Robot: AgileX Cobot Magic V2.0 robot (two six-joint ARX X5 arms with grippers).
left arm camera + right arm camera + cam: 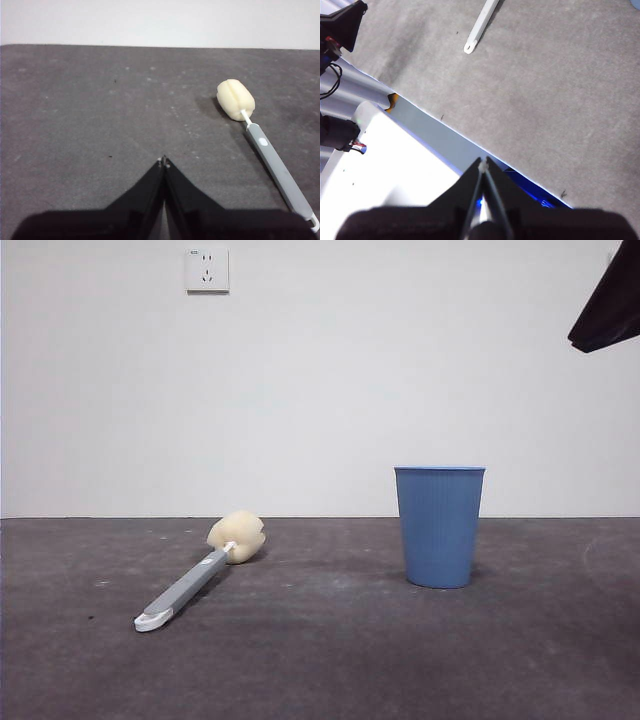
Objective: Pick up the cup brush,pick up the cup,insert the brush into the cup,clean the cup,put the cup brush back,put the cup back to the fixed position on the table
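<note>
The cup brush (195,578) lies flat on the desk (330,660), its cream-yellow sponge head pointing toward the back wall and its grey handle running forward to the white looped tip, so the long handle is free along its whole length for a grasp from above. Well apart from it stands the cup (439,526), a light blue ribbed tumbler, upright with its mouth open to the top, which suits a later insertion of the sponge head. Neither thing is touched, so the task appears not yet begun. The left gripper (164,161) hovers above bare desk with its fingers closed together at the tips and holding nothing; the brush lies off to one side of it, near enough that this arm seems the likelier one for the brush. The right gripper (483,163) hangs over the desk's near edge, fingers likewise pressed together and empty. The dark tip at the front view's upper corner is probably this arm, though that view alone cannot settle it. A wall socket (207,269) sits high on the white wall behind.
</note>
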